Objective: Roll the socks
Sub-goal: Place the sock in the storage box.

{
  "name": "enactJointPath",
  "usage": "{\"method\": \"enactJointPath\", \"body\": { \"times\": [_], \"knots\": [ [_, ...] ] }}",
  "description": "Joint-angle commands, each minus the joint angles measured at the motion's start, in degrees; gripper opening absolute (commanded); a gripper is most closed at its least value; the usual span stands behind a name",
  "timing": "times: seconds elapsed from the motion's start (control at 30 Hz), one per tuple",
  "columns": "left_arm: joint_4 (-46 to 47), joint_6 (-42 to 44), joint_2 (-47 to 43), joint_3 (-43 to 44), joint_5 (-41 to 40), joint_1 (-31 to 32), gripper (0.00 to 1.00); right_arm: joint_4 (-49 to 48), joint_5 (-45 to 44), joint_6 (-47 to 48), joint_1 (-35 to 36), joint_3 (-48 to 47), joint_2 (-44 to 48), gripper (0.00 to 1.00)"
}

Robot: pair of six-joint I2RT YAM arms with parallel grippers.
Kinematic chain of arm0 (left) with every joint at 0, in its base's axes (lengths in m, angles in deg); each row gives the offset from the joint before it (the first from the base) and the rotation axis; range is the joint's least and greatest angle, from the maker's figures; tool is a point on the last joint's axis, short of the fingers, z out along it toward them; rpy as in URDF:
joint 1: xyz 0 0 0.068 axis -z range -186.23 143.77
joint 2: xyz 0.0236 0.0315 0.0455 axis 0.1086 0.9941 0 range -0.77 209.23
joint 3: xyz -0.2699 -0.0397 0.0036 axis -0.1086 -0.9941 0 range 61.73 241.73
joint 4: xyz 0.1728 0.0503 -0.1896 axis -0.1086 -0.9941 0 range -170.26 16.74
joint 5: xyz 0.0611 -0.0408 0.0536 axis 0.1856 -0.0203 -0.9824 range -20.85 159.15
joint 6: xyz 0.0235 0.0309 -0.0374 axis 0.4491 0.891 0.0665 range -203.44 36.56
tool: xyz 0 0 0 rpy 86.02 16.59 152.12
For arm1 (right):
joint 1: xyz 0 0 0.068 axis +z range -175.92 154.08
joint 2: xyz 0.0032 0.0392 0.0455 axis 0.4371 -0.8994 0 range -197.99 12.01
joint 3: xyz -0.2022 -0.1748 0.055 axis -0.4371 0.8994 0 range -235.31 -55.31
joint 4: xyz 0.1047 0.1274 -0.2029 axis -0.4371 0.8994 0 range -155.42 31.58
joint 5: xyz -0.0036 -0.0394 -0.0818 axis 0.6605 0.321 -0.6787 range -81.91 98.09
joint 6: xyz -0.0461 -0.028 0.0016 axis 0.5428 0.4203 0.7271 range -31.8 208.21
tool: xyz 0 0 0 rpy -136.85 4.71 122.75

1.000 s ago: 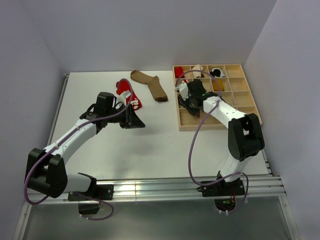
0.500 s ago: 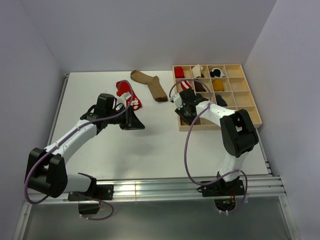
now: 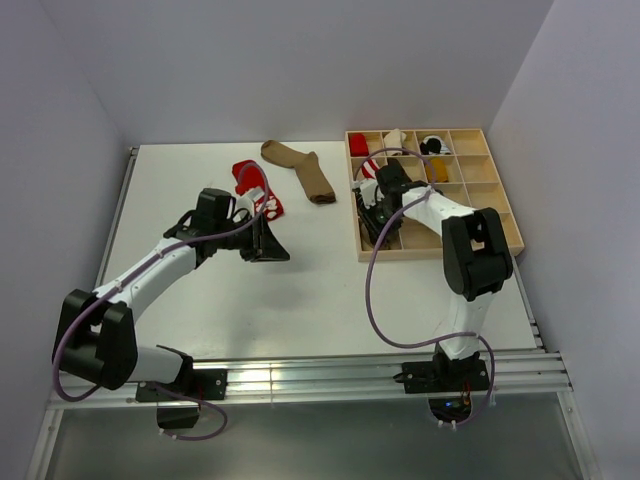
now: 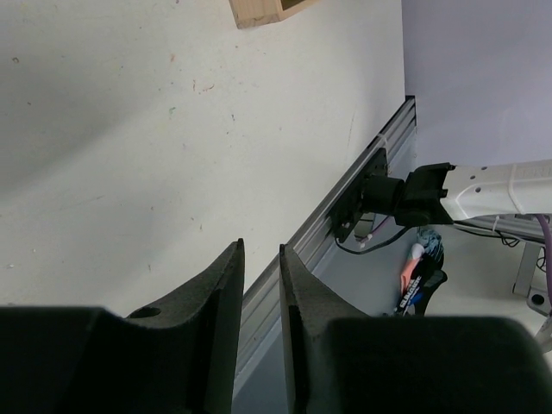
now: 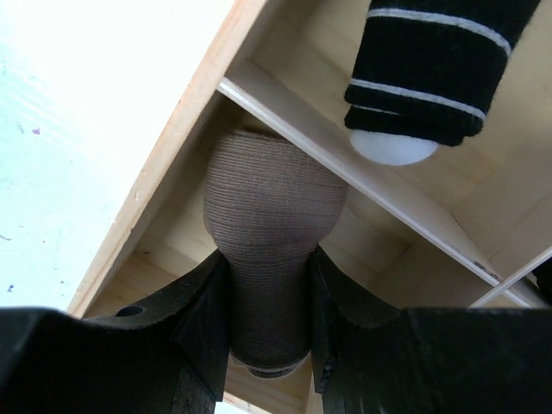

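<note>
The white-and-black jointed left arm (image 3: 150, 275) stretches from its base at the near left, up and to the right, low over the table. Its black two-finger left gripper (image 3: 268, 242) points rightward and tilts down. In the wrist view its fingers (image 4: 226, 285) stand almost parallel with a small clear gap between them and nothing in it, so it is slightly open. The matching right arm (image 3: 470, 255) rises from its base, bends at the elbow and reaches far-left. There the black right gripper (image 3: 374, 212) points down, fingers (image 5: 211, 293) clamped on either side of a brown rolled sock (image 5: 274, 207).
</note>
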Motion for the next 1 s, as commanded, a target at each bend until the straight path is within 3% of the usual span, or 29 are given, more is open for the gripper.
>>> {"method": "enactJointPath", "body": {
  "times": [0.0, 0.07, 0.37, 0.97],
  "knots": [
    [0.9, 1.7, 0.9, 0.5, 1.1, -0.2, 0.28, 1.0, 4.9, -0.8, -0.8, -0.8, -1.7, 0.20],
    [0.9, 1.7, 1.4, 0.7, 1.2, -0.2, 0.28, 1.4, 5.2, -1.0, -1.0, -0.9, -1.4, 0.22],
    [0.8, 1.9, 2.0, 0.7, 1.0, -0.2, 0.28, 3.9, 4.3, -1.3, -1.0, -2.5, 0.0, 0.53],
    [1.0, 2.0, 2.4, 0.2, 0.9, -0.2, 0.27, 11.0, 7.7, -0.7, -1.0, -6.9, 2.5, 0.60]
  ]
}}
